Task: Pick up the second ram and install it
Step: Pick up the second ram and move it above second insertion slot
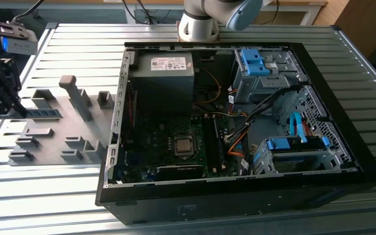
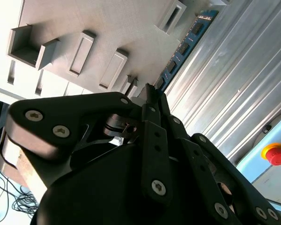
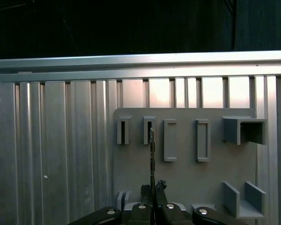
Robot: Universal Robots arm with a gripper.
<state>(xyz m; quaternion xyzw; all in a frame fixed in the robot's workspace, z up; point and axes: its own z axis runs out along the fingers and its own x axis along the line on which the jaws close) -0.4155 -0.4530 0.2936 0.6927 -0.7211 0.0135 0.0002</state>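
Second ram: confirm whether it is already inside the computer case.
No, the second ram sits at the grey holder outside the computer case.

Open computer case [image 1: 240,200] on ribbed table [image 1: 44,205]. At the exterior view's left, the tool [image 1: 17,111] meets the second ram [image 1: 44,113] on the grey holder plate [image 1: 51,142].

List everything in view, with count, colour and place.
second ram: one, blue-green, at the holder plate's edge, next to the gripper
holder plate: one, grey, on the table, to the exterior view's left of the computer case
computer case: one, black, side open, mid-table
drive-bay clips: two, bright blue, inside the case
table: one, silver, slatted
emergency button: one, red, beyond the table's edge
gripper: one, black, at the ram's end
arm base: one, pale grey, behind the case
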